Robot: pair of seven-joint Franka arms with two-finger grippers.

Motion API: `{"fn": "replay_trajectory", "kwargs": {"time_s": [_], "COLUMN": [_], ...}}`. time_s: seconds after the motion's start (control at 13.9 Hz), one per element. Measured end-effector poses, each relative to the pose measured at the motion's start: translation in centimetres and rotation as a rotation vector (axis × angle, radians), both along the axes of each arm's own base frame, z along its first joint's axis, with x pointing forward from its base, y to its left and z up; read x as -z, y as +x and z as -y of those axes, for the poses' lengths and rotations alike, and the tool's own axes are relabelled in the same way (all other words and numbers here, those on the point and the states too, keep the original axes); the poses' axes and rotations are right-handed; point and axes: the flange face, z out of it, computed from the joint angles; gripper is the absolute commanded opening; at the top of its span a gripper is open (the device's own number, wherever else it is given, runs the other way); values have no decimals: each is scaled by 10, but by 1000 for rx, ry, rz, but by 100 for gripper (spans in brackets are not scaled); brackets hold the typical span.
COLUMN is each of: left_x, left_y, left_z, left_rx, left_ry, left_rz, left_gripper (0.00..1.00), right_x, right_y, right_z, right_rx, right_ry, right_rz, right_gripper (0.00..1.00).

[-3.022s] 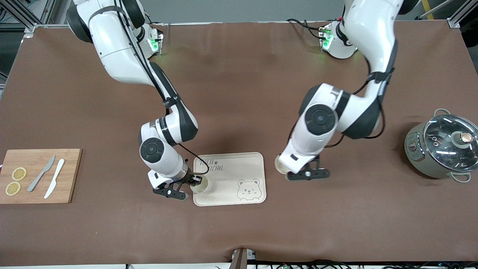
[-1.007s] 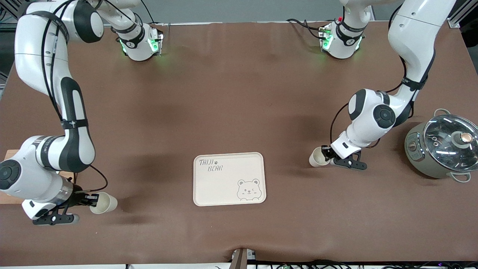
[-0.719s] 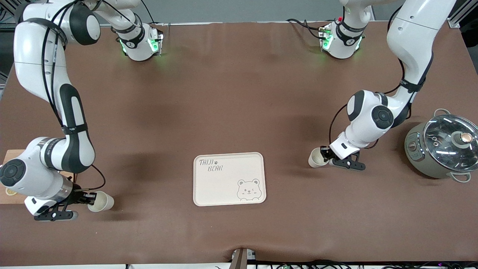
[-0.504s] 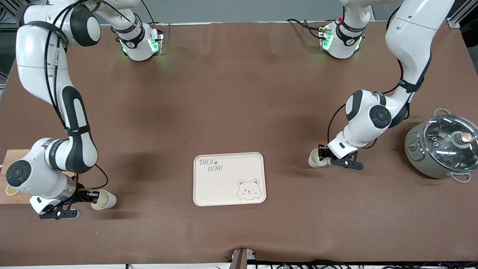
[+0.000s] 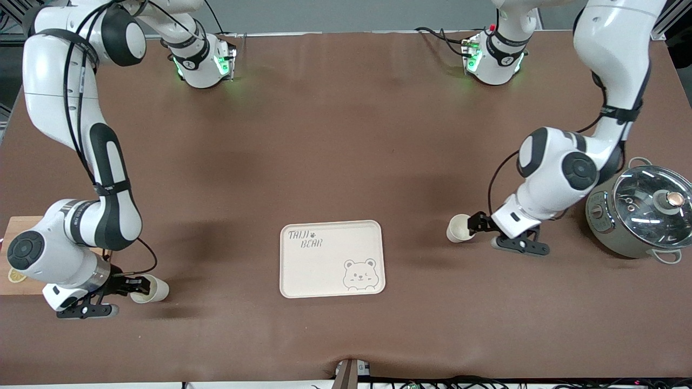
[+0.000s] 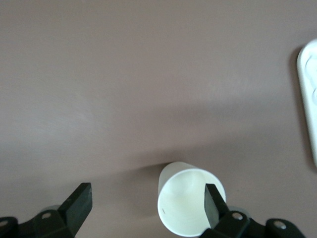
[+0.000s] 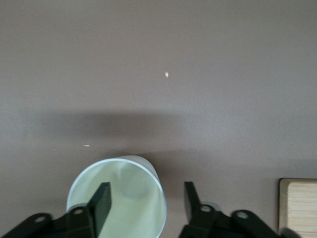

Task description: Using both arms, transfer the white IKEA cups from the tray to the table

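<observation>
Both grippers' fingers spread: left gripper (image 5: 476, 222), right gripper (image 5: 131, 284) | cups (image 5: 459, 228) (image 5: 150, 288) upright on table (image 5: 346, 162), tray's (image 5: 332, 258) 3 and 9 o'clock | pot (image 5: 640, 211), board (image 5: 13, 281) beside

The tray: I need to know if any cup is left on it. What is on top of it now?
Nothing stands on the tray; only its bear drawing and lettering show. Both white cups stand on the table.

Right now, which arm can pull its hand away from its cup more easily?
Probably left: the left hand is wide open at the edge of its white cup; the right hand has a finger inside the other white cup.
</observation>
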Motion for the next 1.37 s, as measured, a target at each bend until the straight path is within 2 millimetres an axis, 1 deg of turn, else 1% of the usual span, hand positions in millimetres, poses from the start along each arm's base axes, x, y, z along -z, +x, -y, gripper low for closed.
{"fn": "replay_trajectory", "kwargs": {"time_s": [0.14,0.29,0.43,0.58,0.65,0.79,0.94,1.08,1.15,1.29,1.37], "left_x": [-36,-73,-112,-142,-152,-170,-186,-202,-210,-224,-231], "left_y": [17,29,37,40,39,37,31,25,21,10,5], "left_z": [-7,-14,-27,-40,-43,-42,-40,-39,-36,-23,-21], "left_rx": [-56,-95,-118,-130,-122,-101,-95,-93,-81,-44,-34], "left_ry": [4,11,24,40,55,71,77,81,85,131,163], "left_rz": [-32,-63,-89,-116,-124,-108,-96,-81,-76,-75,-73], "left_gripper": [100,100,100,100,100,100,100,100,100,100,100], "right_x": [-26,-60,-101,-149,-172,-214,-249,-277,-290,-312,-322], "right_y": [3,2,-3,-12,-20,-36,-50,-63,-69,-83,-91], "right_z": [-2,-3,-5,-8,-9,-13,-18,-22,-24,-23,-22], "right_rx": [-4,-6,11,55,85,138,153,153,156,181,195], "right_ry": [0,4,14,31,42,61,71,76,75,63,58], "right_rz": [29,35,40,37,23,1,-4,-7,-8,-21,-32], "right_gripper": [100,100,100,100,100,100,100,100,100,100,100]}}
